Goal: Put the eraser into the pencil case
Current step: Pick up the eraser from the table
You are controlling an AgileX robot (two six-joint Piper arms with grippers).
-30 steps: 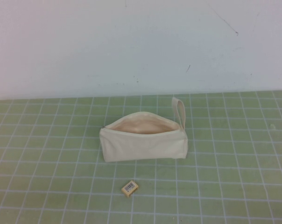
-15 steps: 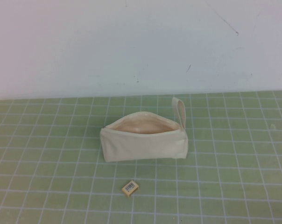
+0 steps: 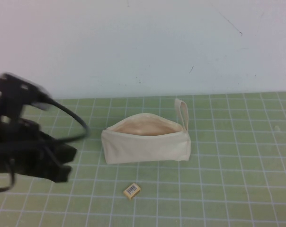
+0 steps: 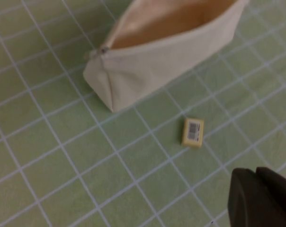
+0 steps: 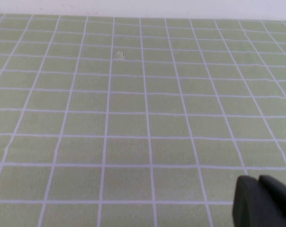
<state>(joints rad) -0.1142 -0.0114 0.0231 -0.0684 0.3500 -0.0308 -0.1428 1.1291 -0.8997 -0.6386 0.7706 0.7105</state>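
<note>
A: Where does the eraser (image 3: 131, 190) lie relative to the left gripper (image 3: 58, 168)?

B: In the high view the left gripper hangs over the left part of the green grid mat (image 3: 228, 189), blurred, with a black cable (image 3: 69, 118) looping off its arm. The eraser lies flat on the mat to the gripper's right and a little nearer the robot, apart from it and untouched. Bare mat lies between the two.

A: Are the left fingers spread or pressed together?

B: I cannot tell. The high view shows a dark smear, and the left wrist view shows only a dark corner of the gripper (image 4: 263, 198) at the frame's edge. In that wrist view the eraser (image 4: 192, 132) sits label up, its barcode visible.

A: And the pencil case (image 3: 145, 141)?

B: It stands on the mat beyond the eraser, near it but not touching. Its zip mouth gapes upward, showing the pale peach lining, and its loop strap (image 3: 183, 111) rises at its right end. The left wrist view shows the pencil case (image 4: 152, 61) with the zip end at one corner and the eraser just clear of its side wall.

A: The right gripper (image 5: 263, 201)?

B: It appears only in its own wrist view as a dark corner over bare grid mat (image 5: 133, 94). Whether its fingers are apart or together, I cannot tell. It is outside the high view.
</note>
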